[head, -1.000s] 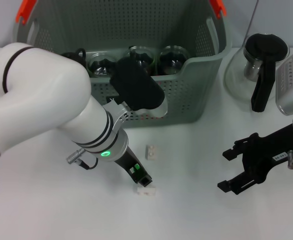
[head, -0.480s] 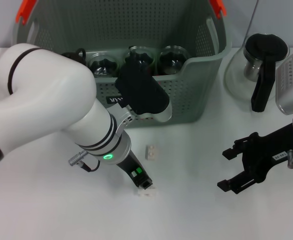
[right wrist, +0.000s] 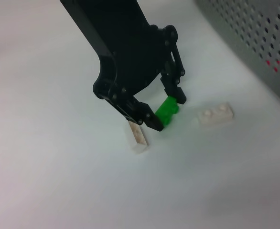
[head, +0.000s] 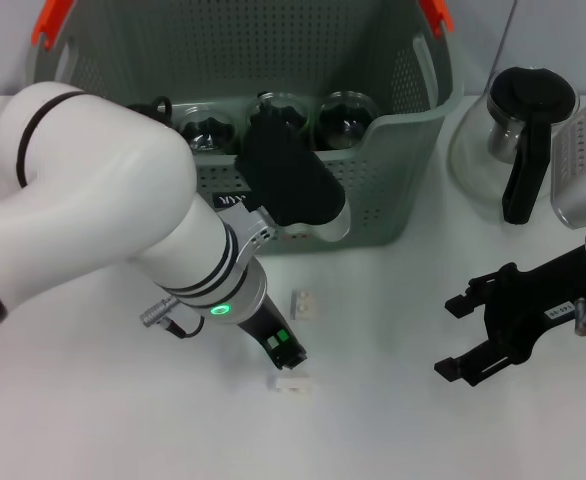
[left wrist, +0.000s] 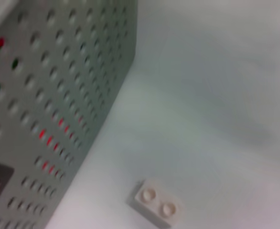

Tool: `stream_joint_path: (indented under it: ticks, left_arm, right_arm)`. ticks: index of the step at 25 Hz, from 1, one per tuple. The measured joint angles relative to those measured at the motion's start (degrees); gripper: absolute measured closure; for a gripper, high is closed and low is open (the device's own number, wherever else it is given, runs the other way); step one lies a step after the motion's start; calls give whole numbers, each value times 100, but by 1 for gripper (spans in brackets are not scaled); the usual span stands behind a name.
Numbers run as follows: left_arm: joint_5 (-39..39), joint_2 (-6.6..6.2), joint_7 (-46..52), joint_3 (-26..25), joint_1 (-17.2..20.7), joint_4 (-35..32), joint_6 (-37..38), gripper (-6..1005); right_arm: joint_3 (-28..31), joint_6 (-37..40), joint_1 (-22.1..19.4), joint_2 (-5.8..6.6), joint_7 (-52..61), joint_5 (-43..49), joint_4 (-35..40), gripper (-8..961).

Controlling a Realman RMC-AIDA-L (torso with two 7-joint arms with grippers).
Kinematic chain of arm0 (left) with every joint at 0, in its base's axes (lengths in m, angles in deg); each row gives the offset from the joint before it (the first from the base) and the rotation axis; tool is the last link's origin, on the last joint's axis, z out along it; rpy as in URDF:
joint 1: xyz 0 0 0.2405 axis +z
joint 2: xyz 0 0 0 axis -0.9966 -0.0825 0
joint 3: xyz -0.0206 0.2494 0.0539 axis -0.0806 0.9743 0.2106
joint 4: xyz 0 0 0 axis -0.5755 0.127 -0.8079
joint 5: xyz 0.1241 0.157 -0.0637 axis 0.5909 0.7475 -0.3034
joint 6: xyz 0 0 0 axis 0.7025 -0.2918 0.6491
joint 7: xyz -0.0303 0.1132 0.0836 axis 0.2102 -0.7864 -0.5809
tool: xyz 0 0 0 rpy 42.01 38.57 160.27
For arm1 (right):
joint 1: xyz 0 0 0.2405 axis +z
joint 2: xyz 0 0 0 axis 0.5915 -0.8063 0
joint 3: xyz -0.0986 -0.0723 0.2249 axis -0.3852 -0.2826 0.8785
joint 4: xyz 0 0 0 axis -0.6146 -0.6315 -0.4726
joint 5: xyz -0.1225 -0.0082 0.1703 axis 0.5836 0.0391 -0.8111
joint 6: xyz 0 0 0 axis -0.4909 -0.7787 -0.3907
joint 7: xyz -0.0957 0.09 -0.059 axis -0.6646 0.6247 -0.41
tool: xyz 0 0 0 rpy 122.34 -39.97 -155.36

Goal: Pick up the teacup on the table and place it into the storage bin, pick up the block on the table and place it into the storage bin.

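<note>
Left end effector (head: 291, 352) is closing on the green block (right wrist: 167, 110), tilted upright-ish and still down at the table (head: 393, 420); right end effector (head: 460, 340) open, parked.

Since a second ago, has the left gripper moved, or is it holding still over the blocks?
Yes. The left gripper, closing on the green block, has moved slightly off the white block toward the storage bin.

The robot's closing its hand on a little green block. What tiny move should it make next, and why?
Probably finish closing, then lift straight up a little. The left end effector is closing on the green block down at the table, with one white block right beside its tip and another nearby. Rising first should clear them before it swings to the storage bin, whose wall stands tall behind it.
</note>
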State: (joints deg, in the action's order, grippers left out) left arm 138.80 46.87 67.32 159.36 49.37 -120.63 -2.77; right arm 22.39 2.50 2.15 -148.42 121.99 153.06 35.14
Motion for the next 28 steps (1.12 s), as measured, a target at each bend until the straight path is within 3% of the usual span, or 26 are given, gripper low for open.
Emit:
stream_joint_path:
  ticks: [5,8,12,13,16,18,19,22,25,28]
  left_arm:
    - [-203,1,46,-156,39,-525,439,586]
    - [-835,-3,88,-688,57,-1048,1108,586]
    - [-2450,-39,-205,-2086,35,-1367,1911,586]
    - [-2996,-51,-419,-2718,-15,-1369,2107,586]
    - [-3646,-87,-798,-3952,-178,-1348,2271,586]
    - [-3723,-184,-1025,-4600,-342,-1297,2098,587]
    - [-3677,-252,-1065,-4701,-395,-1243,1943,587]
    - [-3147,-617,-1077,-4748,-697,-725,998,587]
    - [-2773,-661,-1086,-4720,-823,-498,573,587]
    - [-2123,-628,-1114,-4603,-950,-308,-25,587]
  right_arm:
    - [0,-6,-2,11,7,0,0,8]
    - [0,-10,-15,33,30,0,0,8]
    - [42,-6,-42,59,59,0,0,8]
    - [64,1,-48,61,60,0,0,8]
    - [113,24,-59,62,62,-4,0,8]
    - [133,43,-60,51,78,-6,0,8]
    - [133,60,-59,44,102,-6,0,8]
    - [133,94,-52,26,151,7,0,8]
    - [128,101,-46,9,190,13,0,8]
    - [121,108,-39,2,228,15,0,8]
